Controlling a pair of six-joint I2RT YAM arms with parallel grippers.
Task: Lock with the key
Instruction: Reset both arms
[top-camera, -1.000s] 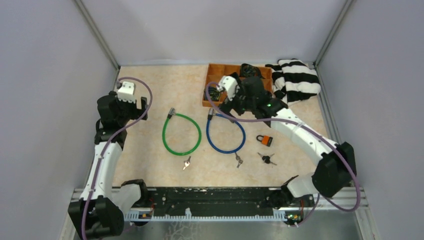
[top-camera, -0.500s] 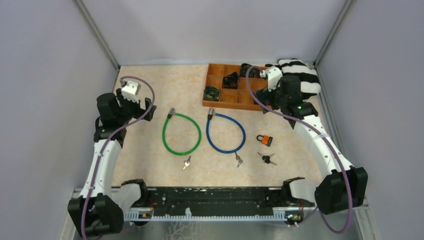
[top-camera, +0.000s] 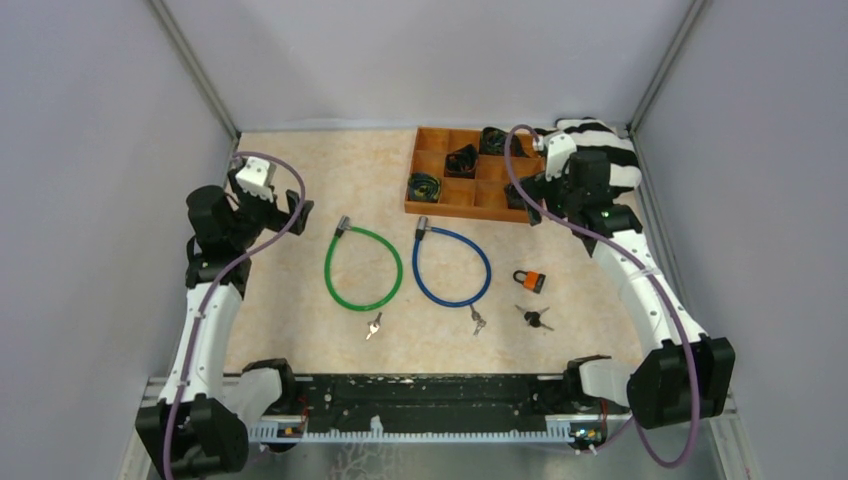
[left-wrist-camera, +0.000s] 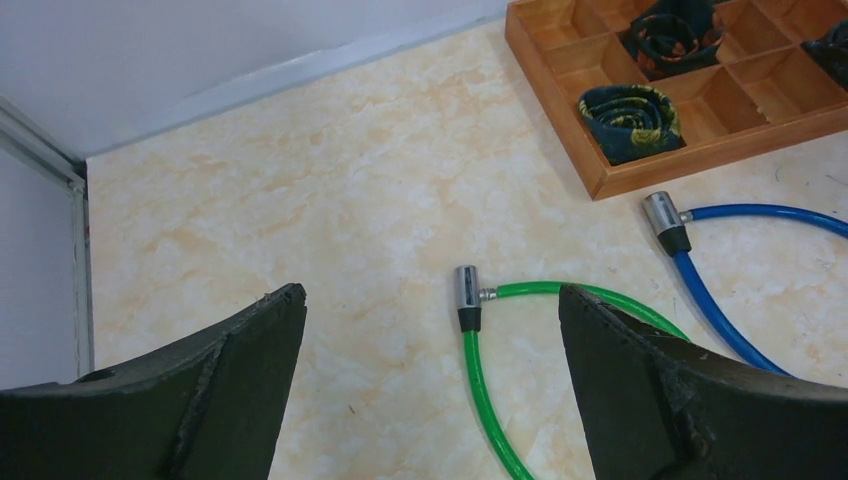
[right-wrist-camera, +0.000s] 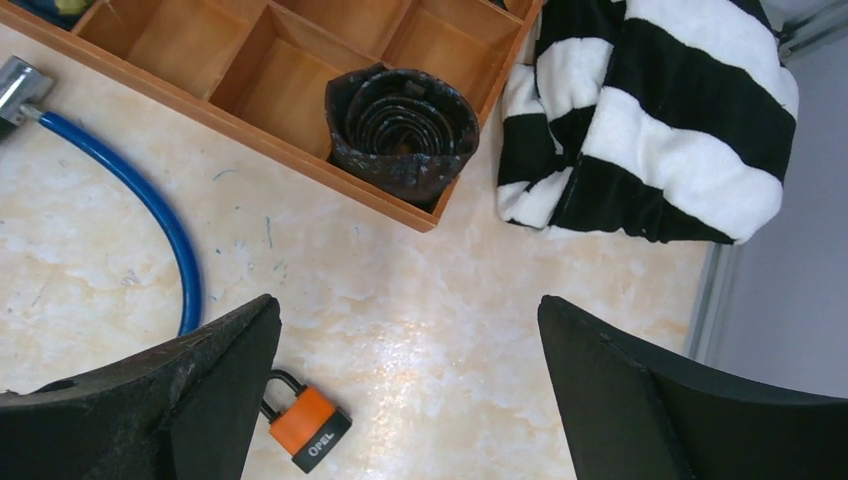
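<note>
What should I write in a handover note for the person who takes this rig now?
Left gripper: open, empty, above the left side of the marbled table, near the green cable lock.
Right gripper: open, empty, over the right front corner of the brown wooden tray.
Also on the table: the blue cable lock and the orange padlock. A key lies in front of each lock: silver key, second silver key, black-headed keys.
Done: nothing visible; no key is in a lock.
Left: pick a key, insert, turn.

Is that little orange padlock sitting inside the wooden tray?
No, the orange padlock lies on the table, nearer the arms than the wooden tray and apart from it.
</note>
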